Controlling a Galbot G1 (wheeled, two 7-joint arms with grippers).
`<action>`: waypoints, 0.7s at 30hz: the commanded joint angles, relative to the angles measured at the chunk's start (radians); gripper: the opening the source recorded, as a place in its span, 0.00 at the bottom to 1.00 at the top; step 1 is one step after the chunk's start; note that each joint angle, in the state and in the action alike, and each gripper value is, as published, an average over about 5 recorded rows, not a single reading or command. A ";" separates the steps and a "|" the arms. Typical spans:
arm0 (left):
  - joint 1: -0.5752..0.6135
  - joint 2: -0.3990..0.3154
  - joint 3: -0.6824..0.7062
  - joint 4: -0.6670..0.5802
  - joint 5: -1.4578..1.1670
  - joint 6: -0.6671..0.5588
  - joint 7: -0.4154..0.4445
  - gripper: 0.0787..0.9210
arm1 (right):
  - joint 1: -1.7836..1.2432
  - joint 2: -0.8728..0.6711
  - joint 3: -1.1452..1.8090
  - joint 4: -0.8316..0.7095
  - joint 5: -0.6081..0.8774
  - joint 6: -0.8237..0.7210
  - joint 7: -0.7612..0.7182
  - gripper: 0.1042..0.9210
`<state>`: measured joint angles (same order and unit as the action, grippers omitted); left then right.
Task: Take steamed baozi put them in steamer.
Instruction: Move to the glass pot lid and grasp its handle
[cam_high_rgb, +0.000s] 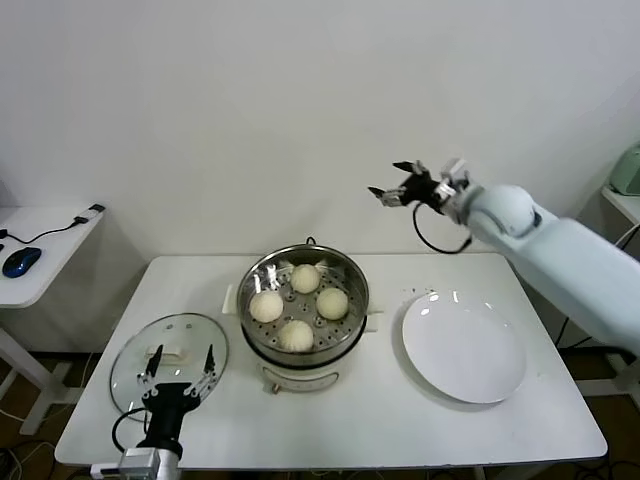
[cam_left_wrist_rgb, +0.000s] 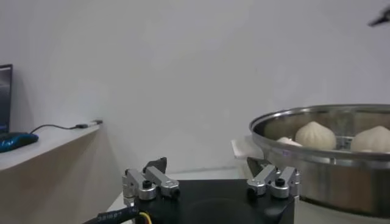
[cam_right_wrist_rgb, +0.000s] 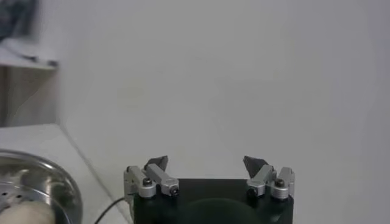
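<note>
Your left gripper (cam_high_rgb: 179, 366) sits low at the near left corner of the white table (cam_high_rgb: 380, 420), jaws spread wide and holding nothing; its fingertips hang over the middle of the round glass lid (cam_high_rgb: 168, 358) that lies flat there. In the left wrist view the same gripper (cam_left_wrist_rgb: 211, 171) shows both fingers parted with only empty space between them. Your right gripper (cam_high_rgb: 400, 185) is raised well above the table, off to the right of the steamer (cam_high_rgb: 303, 305) and in front of the wall, jaws equally spread and empty, touching nothing; the right wrist view confirms it (cam_right_wrist_rgb: 207, 165). You can see all four steamed baozi (cam_high_rgb: 299, 305) already resting on the perforated tray inside the shiny steel pot at the table's centre: smooth, cream-white domes, set in a loose diamond, each apart from its neighbours. The white plate (cam_high_rgb: 464, 346) just right of the steamer lies bare.
</note>
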<state>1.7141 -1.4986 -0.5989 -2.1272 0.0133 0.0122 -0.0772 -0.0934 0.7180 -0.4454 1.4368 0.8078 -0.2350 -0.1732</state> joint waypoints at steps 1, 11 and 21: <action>-0.006 0.006 -0.008 -0.003 -0.017 -0.016 0.002 0.88 | -0.997 -0.046 0.946 0.161 -0.196 0.208 0.071 0.88; -0.003 0.023 -0.018 0.032 0.018 -0.073 -0.046 0.88 | -1.302 0.241 1.108 0.146 -0.329 0.493 -0.003 0.88; -0.024 0.054 -0.039 0.084 0.409 -0.124 -0.194 0.88 | -1.421 0.452 1.073 0.124 -0.422 0.654 -0.013 0.88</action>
<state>1.6907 -1.4507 -0.6343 -2.0649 0.2242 -0.0784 -0.2014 -1.2900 0.9536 0.5052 1.5491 0.5073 0.2164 -0.1810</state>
